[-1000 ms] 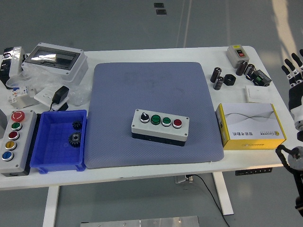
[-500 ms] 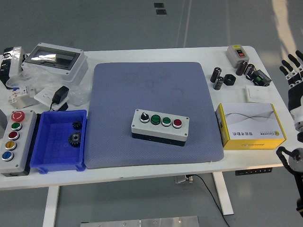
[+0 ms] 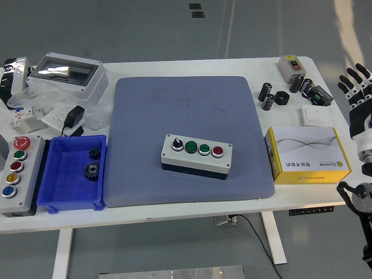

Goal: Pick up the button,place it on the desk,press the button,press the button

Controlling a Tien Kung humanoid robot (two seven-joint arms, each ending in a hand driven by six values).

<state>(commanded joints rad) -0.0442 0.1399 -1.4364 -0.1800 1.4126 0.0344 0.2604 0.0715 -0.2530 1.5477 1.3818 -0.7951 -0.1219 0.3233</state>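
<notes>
- White desk [image 3: 174, 212], blue mat [image 3: 186, 116] across its middle.
- Button box [image 3: 196, 156] lies near the mat's centre, long axis left-right.
- My right hand [image 3: 358, 93], fingers spread and empty, hangs beyond the right edge.

One high head view — facing forward, downward (most of table [image 3: 174, 65] visible).

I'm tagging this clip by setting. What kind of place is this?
Probably a robotics lab or electrical test bench: a white table on a bare grey floor holds a four-control button box on a blue mat, a blue parts bin with gears, and a grey enclosure.
</notes>
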